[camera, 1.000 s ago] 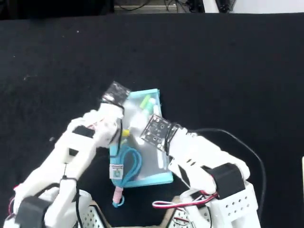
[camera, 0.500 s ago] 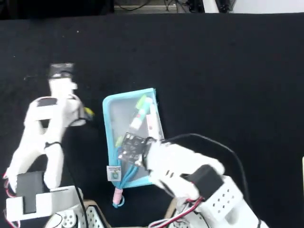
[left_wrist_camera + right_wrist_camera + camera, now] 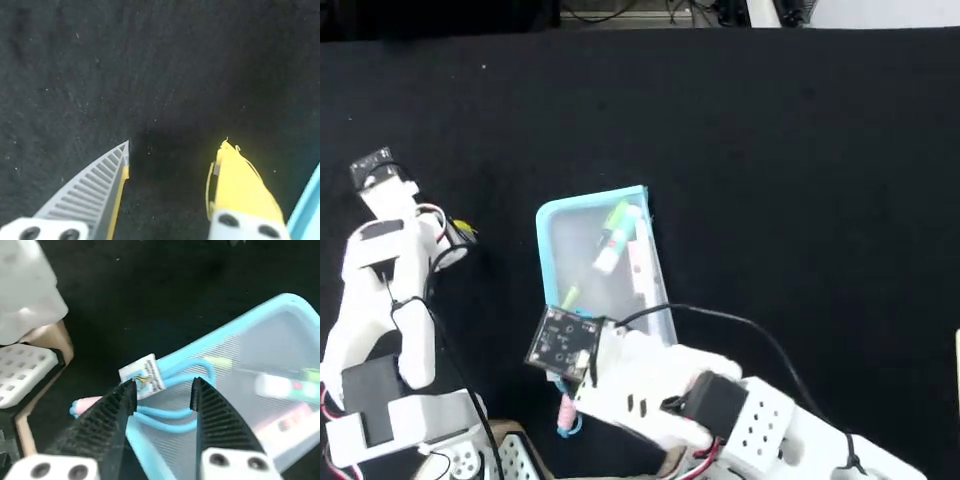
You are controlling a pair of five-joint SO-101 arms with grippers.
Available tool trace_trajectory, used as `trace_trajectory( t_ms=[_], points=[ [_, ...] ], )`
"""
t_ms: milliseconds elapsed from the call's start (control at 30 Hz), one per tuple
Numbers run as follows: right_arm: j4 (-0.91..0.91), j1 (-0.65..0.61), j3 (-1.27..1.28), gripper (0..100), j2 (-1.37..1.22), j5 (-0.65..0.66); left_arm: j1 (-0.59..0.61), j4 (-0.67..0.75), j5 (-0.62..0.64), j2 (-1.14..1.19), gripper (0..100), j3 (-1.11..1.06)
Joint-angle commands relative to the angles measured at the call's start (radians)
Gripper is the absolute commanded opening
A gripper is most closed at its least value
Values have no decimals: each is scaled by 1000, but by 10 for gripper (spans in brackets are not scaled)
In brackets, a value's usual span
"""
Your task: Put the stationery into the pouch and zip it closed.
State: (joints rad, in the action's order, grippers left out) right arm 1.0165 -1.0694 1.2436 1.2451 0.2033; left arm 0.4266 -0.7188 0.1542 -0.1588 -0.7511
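Partly open and empty at the right gripper [image 3: 163, 386], hanging just above the near end of the pouch [image 3: 240, 320], astride the blue cord loop [image 3: 200, 371] and beside the white label [image 3: 144, 376]. Just past that corner, a pink tab [image 3: 86, 406], probably the zip pull, though hard to confirm. Through the clear mesh, stationery [image 3: 616, 238] already lying inside: a few pens, slanted toward the far end. Flat on the black cloth [image 3: 800, 150], long side running away from the arm bases. Off to one side, not touching the pouch, the left gripper [image 3: 174, 145]: spread open, holding nothing, over bare cloth. Probably light and floppy, so apt to slide or buckle when tugged; slick clear face, poor for pinching. Best to pin the firmer blue rim with one gripper and take the pull tab or cord with the other. Impossible to tell how far the zip is shut.
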Motion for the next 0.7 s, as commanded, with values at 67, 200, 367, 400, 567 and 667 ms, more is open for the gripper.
trace_trajectory(
  t_ms=[67,200,367,400,567,667],
  points=[
    [-58,-34,56,221,-2,-14,18,44,14,-17,273,-7],
    [-21,-34,76,230,-2,15,18,46,14,-17,273,-5],
    [37,-35,108,256,-13,141,19,44,12,-17,273,-7],
    [32,-35,116,273,-27,155,19,44,12,-17,273,-7],
    [-49,-31,120,309,-157,210,19,44,11,-17,273,-8],
    [-118,-34,120,293,-263,256,19,43,9,-17,273,-8]
  ],
)
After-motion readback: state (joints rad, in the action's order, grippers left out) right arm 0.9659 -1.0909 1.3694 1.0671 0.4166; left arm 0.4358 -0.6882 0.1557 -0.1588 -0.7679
